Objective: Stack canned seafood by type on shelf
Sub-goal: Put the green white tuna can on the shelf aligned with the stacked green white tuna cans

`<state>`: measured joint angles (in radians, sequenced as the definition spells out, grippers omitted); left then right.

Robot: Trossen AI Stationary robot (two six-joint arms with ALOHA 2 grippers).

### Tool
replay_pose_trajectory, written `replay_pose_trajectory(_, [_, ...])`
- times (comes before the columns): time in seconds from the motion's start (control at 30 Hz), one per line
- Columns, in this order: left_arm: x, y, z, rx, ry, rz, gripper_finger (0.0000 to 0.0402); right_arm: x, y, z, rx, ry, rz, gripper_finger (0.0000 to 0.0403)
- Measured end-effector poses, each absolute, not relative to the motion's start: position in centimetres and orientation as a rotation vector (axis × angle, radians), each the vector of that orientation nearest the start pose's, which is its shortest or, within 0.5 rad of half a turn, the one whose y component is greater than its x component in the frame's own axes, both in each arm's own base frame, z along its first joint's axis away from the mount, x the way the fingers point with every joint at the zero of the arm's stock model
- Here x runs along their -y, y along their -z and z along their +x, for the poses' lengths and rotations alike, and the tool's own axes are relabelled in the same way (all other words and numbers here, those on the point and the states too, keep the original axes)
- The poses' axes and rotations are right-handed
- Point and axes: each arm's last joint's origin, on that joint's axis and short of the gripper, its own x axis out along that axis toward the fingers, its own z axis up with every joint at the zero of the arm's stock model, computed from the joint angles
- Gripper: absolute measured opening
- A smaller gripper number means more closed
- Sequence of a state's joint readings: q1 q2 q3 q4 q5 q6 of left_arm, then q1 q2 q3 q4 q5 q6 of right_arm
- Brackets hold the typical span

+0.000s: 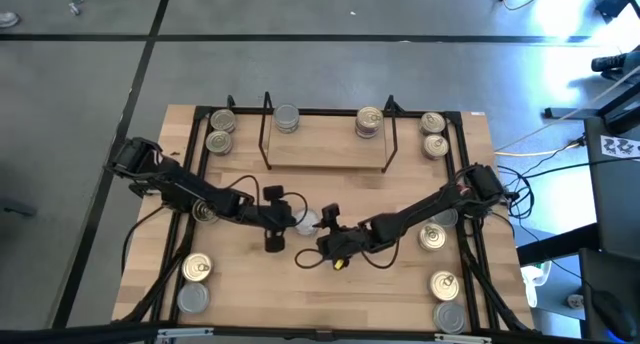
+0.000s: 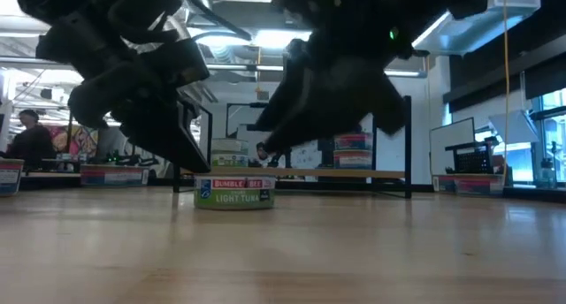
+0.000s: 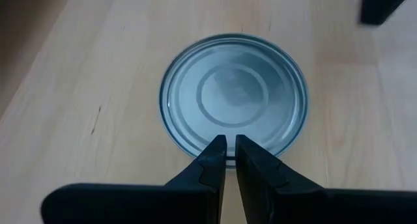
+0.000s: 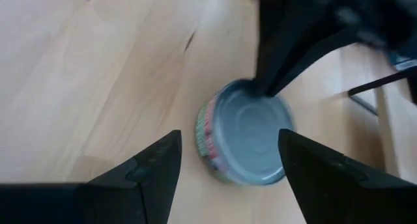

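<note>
Left gripper (image 3: 230, 149) fingers sit nearly together, only a slit between them. Their tips are over the rim of a silver-topped Bumble Bee light tuna tin (image 3: 233, 94), and they clasp nothing. Whether they press on the lid cannot be told.

Right gripper (image 4: 229, 138) stands wide apart with nothing in it. The same tin lies on the wood just ahead of its fingers, clear of both.

Read the high view as a dial centred on the table (image 1: 330, 294). That tin lies at the hub, the left gripper reaching it from 9 o'clock and the right gripper from 3 o'clock.

The shelf (image 1: 330, 149) stands at 12 o'clock and bears two stacks:
- a silver-topped stack (image 1: 287, 119) at its 9 o'clock end
- a gold-topped stack (image 1: 369, 122) at its 3 o'clock end

How many tins each stack holds is unclear.

Twelve tins lie loose on the table, counting the hub one:
- 11 o'clock: two gold-lidded tins (image 1: 220, 131) beside the shelf.
- 1 o'clock: two more gold-lidded ones (image 1: 433, 134).
- 9 o'clock: one tin (image 1: 205, 213), half hidden under the left arm.
- 7 o'clock: one gold tin (image 1: 197, 269) and one silver tin (image 1: 192, 298).
- 3 o'clock: a pair (image 1: 433, 236) by the right arm.
- 5 o'clock: a gold tin (image 1: 444, 283) and a silver one (image 1: 449, 315).
</note>
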<state>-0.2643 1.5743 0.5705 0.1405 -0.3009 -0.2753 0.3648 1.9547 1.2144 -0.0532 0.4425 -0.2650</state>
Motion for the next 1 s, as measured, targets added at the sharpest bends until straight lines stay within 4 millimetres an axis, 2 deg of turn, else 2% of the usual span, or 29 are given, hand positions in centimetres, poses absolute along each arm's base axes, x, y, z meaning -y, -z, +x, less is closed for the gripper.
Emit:
replay_pose_trajectory(0.23, [6.0,-11.1,24.8,-0.763,-0.148,-0.051,0.0033,-13.4,-13.5,38.7,-0.793,0.0,-0.689,0.0254])
replay_pose_trajectory(0.67, [6.0,-11.0,24.8,-0.764,-0.136,-0.036,0.0033,-13.4,-13.4,39.2,-0.765,-0.047,-0.936,0.0254])
replay_pose_trajectory(1.0, [6.0,-10.8,24.6,-0.757,-0.132,-0.033,0.0033,-12.4,-12.2,39.7,-0.794,-0.079,-0.946,0.0254])
